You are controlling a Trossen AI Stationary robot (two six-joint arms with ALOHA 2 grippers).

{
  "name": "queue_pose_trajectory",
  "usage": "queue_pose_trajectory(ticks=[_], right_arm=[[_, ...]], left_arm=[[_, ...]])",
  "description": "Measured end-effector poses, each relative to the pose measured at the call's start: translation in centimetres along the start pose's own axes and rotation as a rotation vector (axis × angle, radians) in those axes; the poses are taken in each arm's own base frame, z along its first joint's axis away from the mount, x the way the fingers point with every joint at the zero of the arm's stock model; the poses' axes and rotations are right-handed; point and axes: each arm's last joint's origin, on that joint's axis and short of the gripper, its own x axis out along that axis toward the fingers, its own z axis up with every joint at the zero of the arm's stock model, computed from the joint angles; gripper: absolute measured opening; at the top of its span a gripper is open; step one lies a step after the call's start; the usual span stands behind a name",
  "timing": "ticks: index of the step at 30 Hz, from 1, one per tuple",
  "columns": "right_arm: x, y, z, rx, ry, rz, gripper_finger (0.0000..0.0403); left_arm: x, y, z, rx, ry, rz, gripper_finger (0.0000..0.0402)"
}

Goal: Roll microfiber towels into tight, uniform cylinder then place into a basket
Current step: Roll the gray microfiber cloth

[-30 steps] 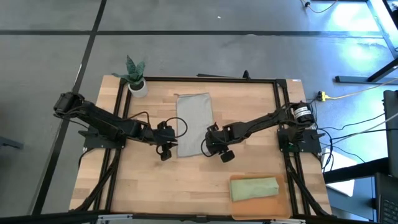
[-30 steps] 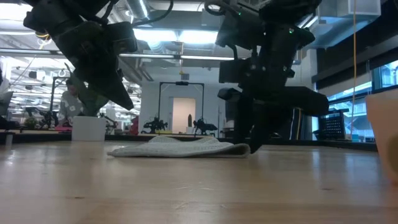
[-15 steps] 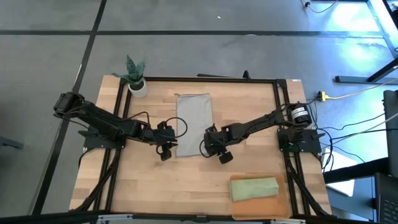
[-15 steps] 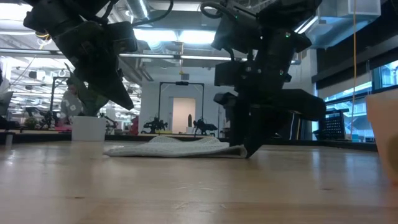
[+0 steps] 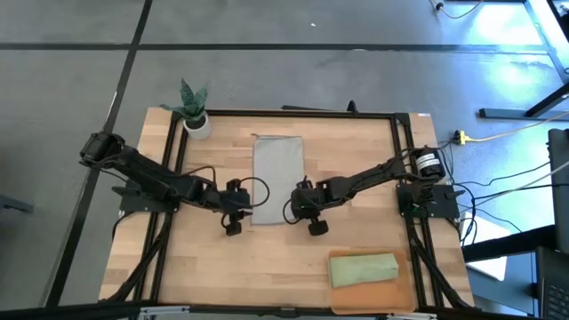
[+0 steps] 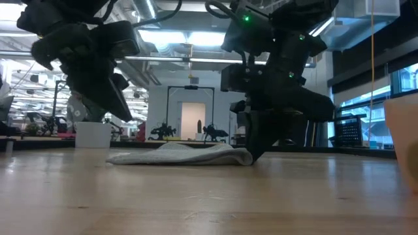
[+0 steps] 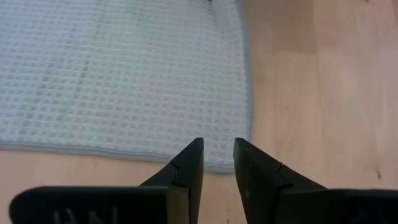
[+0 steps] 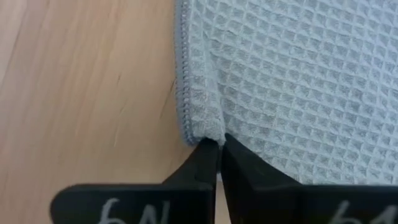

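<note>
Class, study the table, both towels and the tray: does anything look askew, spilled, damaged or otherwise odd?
Nothing stands out. The grey towel lies flat and square mid-table, one near corner pinched by the right gripper. The left gripper hovers open at the other near corner. The green towel sits rolled in the basket.

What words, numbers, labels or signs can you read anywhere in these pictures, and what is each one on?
No text reads in full.
Left gripper: pale letters on its body at the left wrist view's bottom edge, cut off, not readable.
Right gripper: pale characters on its body in the right wrist view, cut off, not readable.
Grey towel, green towel, basket: no readable print.
</note>
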Motion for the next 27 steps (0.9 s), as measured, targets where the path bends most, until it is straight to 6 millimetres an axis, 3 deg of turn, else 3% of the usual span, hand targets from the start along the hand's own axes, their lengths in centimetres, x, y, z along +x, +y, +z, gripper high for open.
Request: queue_pose_trajectory(ticks=[27], right_arm=[[-0.06,-0.08,0.11,0.059,-0.016,0.014,0.0009]], left_arm=[[0.47,-0.78,-0.35,0.009,0.035,-0.089,0.0083]])
